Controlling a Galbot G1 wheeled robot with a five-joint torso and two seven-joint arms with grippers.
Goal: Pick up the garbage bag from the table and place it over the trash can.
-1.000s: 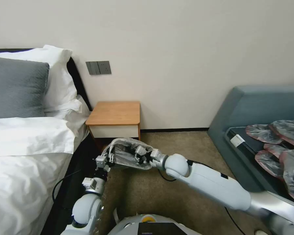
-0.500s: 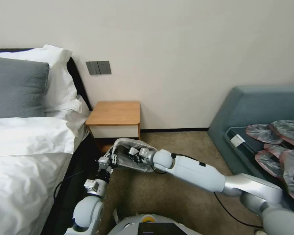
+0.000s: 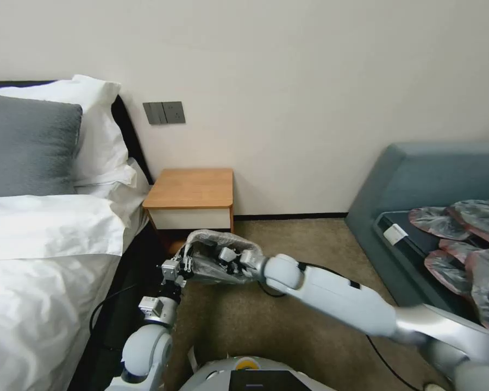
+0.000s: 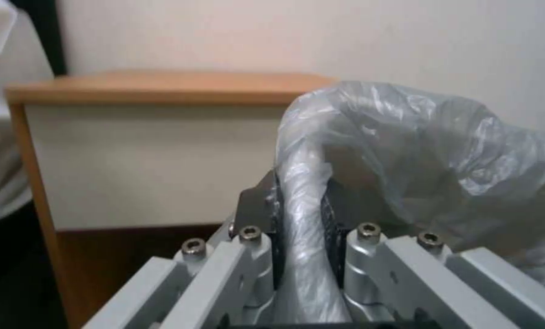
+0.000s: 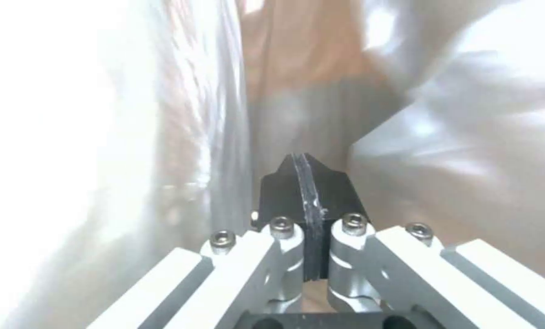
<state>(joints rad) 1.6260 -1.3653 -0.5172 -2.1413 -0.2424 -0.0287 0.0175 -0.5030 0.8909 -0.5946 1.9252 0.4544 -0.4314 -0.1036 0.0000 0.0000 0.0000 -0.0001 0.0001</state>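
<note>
A: Where is the bag [image 3: 218, 259]?
B: One bag, held low over the carpet [image 3: 266, 320], just in front of the worktop [image 3: 191, 188]. Its long axis runs sideways, from the left hand to the right hand, and slopes a little down toward the right. It is bunched and crinkled, and its upper edge bulges toward the worktop.

A: Left hand [image 3: 186, 265]?
B: It reaches up from below at the bag's left end. In the left wrist view the left hand [image 4: 301, 214] has its pads clamped on a rolled edge of the bag [image 4: 406, 151].

A: Right hand [image 3: 226, 256]?
B: It comes in from the right and sits inside the bag's folds. In the right wrist view the right hand [image 5: 307, 183] has its black pads pressed together. Plastic of the bag [image 5: 181, 114] lies all around it; whether any is pinched cannot be told.

A: Is the bin visible?
B: Cannot tell; the bag and both hands cover that spot.

A: Counts?
B: Two arms and one worktop, whose top is bare wood. One bed [image 3: 43, 239] stands left of the worktop. One sofa [image 3: 418, 184] stands on the right, with a heap of flat bags [image 3: 467, 239] on it, well apart from the held bag.
</note>
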